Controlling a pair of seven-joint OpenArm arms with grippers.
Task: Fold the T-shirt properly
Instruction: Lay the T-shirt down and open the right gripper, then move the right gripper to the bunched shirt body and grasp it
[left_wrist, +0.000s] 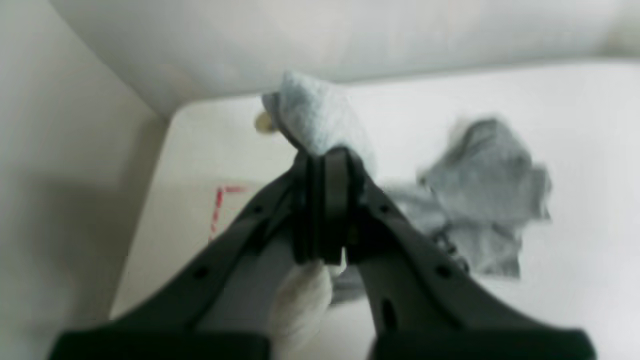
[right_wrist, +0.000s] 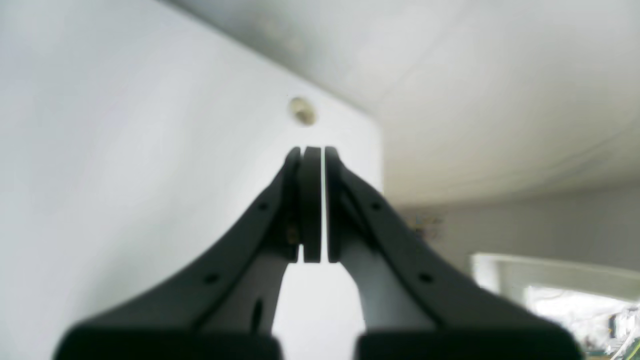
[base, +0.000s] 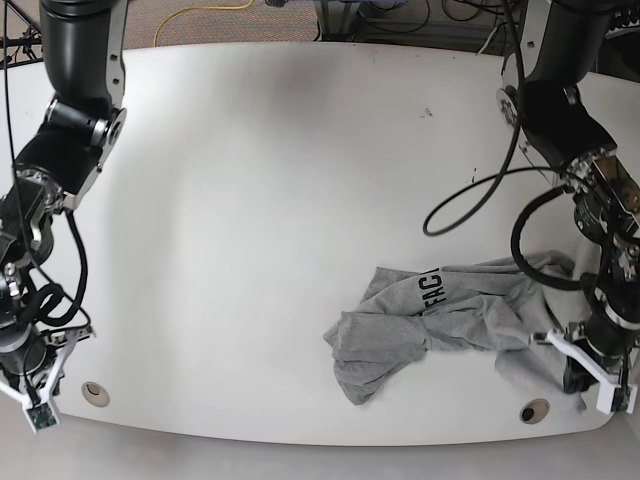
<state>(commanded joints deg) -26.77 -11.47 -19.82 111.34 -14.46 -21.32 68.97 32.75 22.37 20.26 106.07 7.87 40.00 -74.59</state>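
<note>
**Left jaws pinching shirt cloth, right jaws idle**

White table (base: 250, 200) is filling my base view, with the grey T-shirt (base: 440, 320) lying crumpled on it. I am seeing the left gripper (left_wrist: 325, 165) closing its jaws on a fold of that shirt, cloth bunching just beyond the tips and also showing behind them, while the rest of the shirt is trailing off to one side on the tabletop. The right gripper (right_wrist: 312, 155) is hanging well apart from the shirt, its jaws nearly together, only a thin slit between them, gripping nothing. A round table hole (right_wrist: 302, 111) is sitting just past its tips.
</note>
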